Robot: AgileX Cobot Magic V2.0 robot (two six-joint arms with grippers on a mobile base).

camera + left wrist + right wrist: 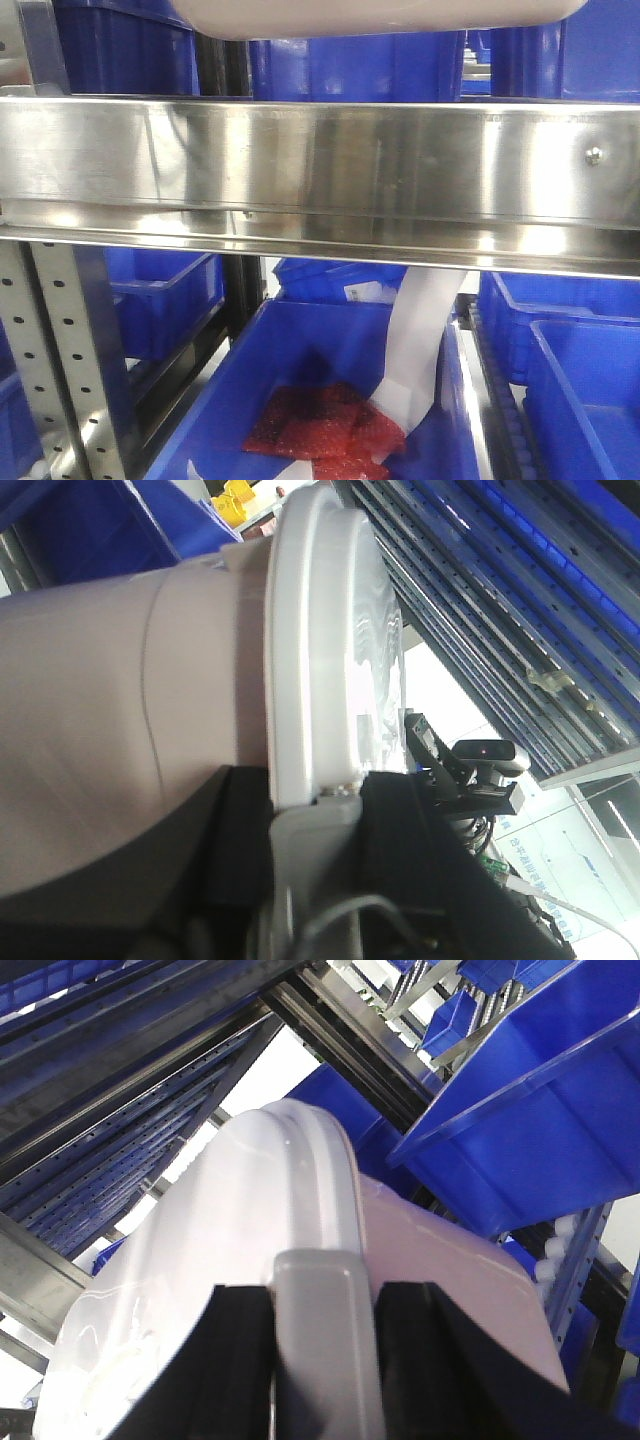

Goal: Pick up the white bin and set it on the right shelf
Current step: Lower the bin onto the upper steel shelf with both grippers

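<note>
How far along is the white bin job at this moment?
Done: grabbed and lifted, the left gripper and right gripper each clamp a grey handle of the white bin. In hand: in the front view its underside sits above the front rail of the right shelf, with a gap showing blue bins behind. Left: lower it onto the shelf and release.

The underside of the white bin (380, 15) fills the top edge of the frame, clear of the rail below it. The brushed front rail of the right shelf (300, 160) spans the full width at mid-frame. One bolt head (593, 155) sits at its right end. A perforated upright (60, 360) stands at lower left. Below the rail, at lower centre, an open blue bin (300, 340) contains red packets (325, 425) and a white paper strip (420, 330). Further blue bins (350, 65) stand behind the rail.
</note>
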